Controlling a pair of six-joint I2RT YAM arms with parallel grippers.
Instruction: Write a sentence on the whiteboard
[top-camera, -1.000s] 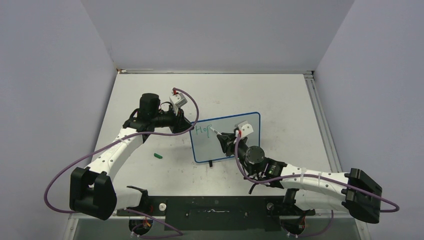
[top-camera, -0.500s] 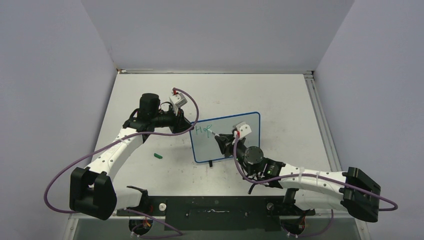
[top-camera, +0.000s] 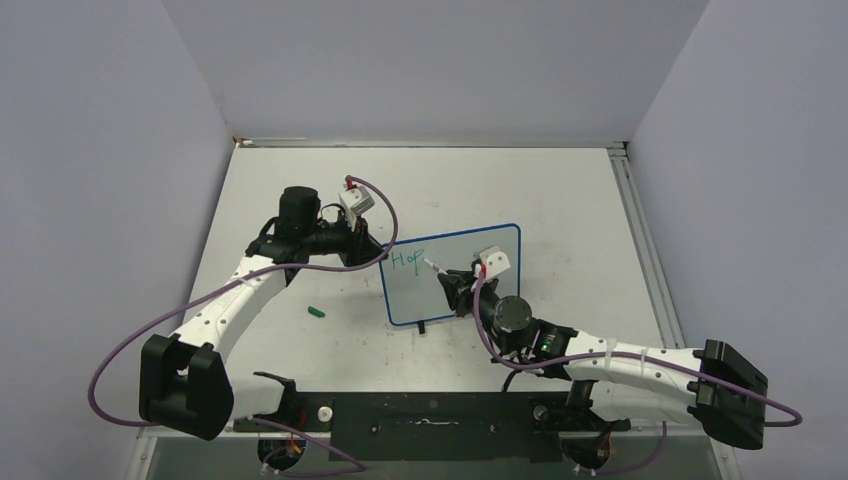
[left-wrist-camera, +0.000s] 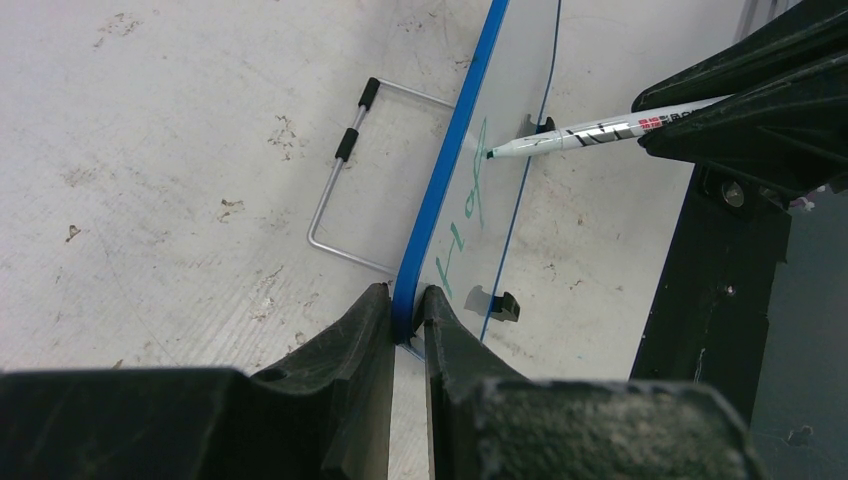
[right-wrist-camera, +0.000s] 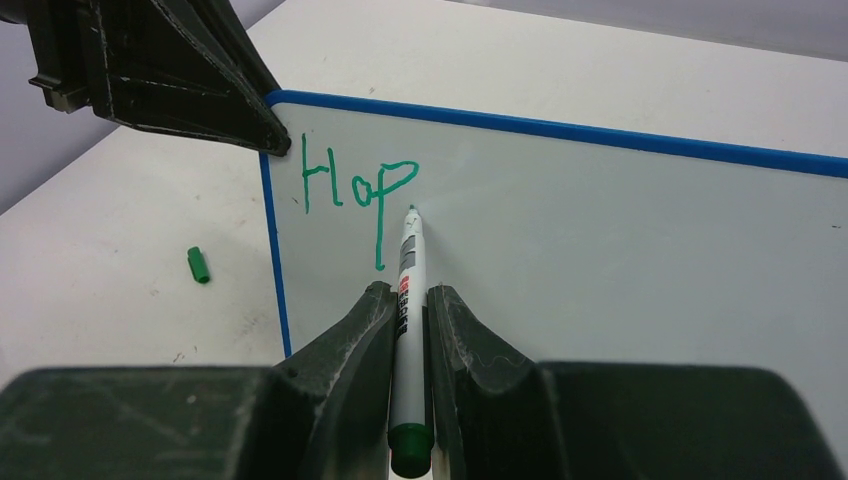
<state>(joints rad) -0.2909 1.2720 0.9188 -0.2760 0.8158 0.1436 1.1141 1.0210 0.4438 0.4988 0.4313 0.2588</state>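
Nearest the arm bases, the right arm is reaching in low from the right side, and its right hand (right-wrist-camera: 408, 296) is clamping its two fingers (right-wrist-camera: 365, 320) together around the barrel of a white marker (right-wrist-camera: 408, 255), which is pointing away from the wrist with its green butt end showing between the fingers. The marker's green tip is sitting at the glossy face of the whiteboard (right-wrist-camera: 620, 260), just right of the last letter's stem (whether it is actually touching the surface cannot be told). The whiteboard is standing about mid-desk between the two arms, its blue frame running around the white face. The sentence (right-wrist-camera: 355, 185) is showing so far as only the green letters "Hop", placed in the upper left corner of the board as the right wrist camera sees it. Off to the left, a small green cap (top-camera: 316, 312) is lying alone on the desk (top-camera: 560, 190), apart from the board. Farther back, the left hand (left-wrist-camera: 405, 305) is pinching the board's left edge, its fingers closed on either side of the blue frame. Behind the board, a thin wire stand (left-wrist-camera: 345, 190) is lying on the desk.
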